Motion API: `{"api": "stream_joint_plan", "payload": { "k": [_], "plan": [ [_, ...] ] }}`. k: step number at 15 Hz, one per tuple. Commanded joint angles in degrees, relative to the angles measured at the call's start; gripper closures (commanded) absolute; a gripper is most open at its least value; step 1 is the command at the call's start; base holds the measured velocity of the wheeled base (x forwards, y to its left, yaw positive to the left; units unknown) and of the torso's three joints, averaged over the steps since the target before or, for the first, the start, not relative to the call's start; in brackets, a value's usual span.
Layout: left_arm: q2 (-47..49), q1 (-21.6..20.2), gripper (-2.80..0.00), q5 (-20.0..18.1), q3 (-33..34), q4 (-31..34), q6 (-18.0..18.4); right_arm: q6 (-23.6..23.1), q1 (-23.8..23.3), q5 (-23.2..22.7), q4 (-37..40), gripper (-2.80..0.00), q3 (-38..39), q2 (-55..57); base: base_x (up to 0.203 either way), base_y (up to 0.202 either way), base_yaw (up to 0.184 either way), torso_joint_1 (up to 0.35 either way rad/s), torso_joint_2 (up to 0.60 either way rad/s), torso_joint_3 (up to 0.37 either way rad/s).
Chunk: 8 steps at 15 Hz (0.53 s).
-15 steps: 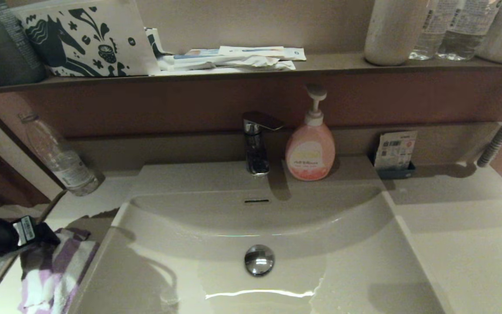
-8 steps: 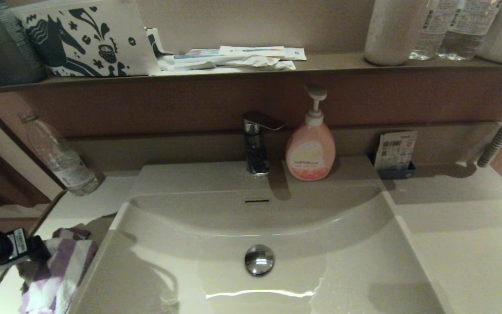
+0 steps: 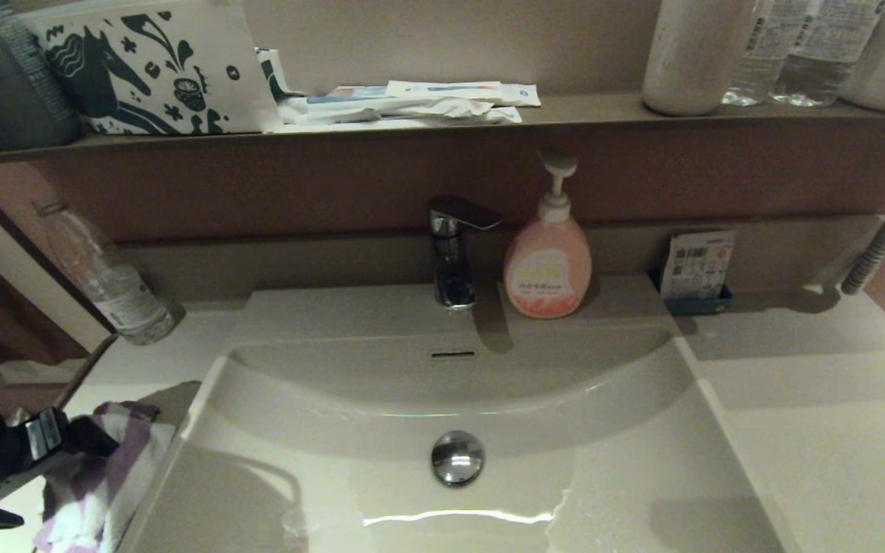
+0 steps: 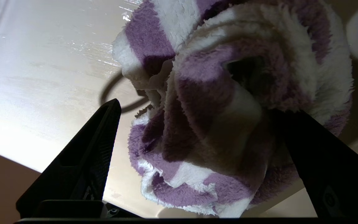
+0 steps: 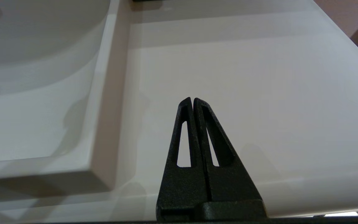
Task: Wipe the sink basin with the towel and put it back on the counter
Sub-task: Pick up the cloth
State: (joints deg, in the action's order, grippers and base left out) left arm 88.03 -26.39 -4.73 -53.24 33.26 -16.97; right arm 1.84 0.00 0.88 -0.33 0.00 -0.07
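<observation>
The purple and white striped towel (image 3: 97, 480) lies bunched on the counter (image 3: 147, 361) left of the sink basin (image 3: 611, 461). My left gripper (image 3: 87, 444) is low at the towel's near-left side. In the left wrist view the towel (image 4: 216, 102) fills the space between the spread fingers of the left gripper (image 4: 197, 107). One finger (image 4: 98, 146) stands clear of the cloth and the other is pressed against it. My right gripper (image 5: 193, 100) is shut and empty above the counter (image 5: 259, 77) right of the basin, out of the head view.
A faucet (image 3: 452, 253) and pink soap bottle (image 3: 547, 261) stand behind the basin, with a chrome drain plug (image 3: 457, 458) in it. A clear bottle (image 3: 108, 276) leans at the back left. A small packet holder (image 3: 697, 269) sits at the back right, under the brown shelf (image 3: 565, 111).
My left gripper drew back to the left, then came forward to the right onto the towel again. The towel has bunched up and shifted slightly. The right arm has not moved.
</observation>
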Motion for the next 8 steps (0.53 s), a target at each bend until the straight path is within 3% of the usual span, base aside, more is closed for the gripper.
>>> {"api": "stream_joint_plan", "payload": {
  "k": [1, 5, 8],
  "plan": [
    [0.8, -0.6, -2.8, -1.0, 0.1, 0.1, -0.1, 0.0, 0.0, 0.0, 0.0, 0.0, 0.0, 0.1, 0.0, 0.0, 0.0, 0.0, 0.0, 0.0],
    [1.4, -0.4, -2.8, -2.3, 2.2, -0.6, 0.0, 0.0, 0.0, 0.0, 0.0, 0.0, 0.0, 0.1, 0.0, 0.0, 0.0, 0.0, 0.0, 0.0],
    [2.3, -0.5, -2.8, -2.3, 5.3, -5.6, 0.0, 0.0, 0.0, 0.0, 0.0, 0.0, 0.0, 0.1, 0.0, 0.0, 0.0, 0.0, 0.0, 0.0]
  ]
}}
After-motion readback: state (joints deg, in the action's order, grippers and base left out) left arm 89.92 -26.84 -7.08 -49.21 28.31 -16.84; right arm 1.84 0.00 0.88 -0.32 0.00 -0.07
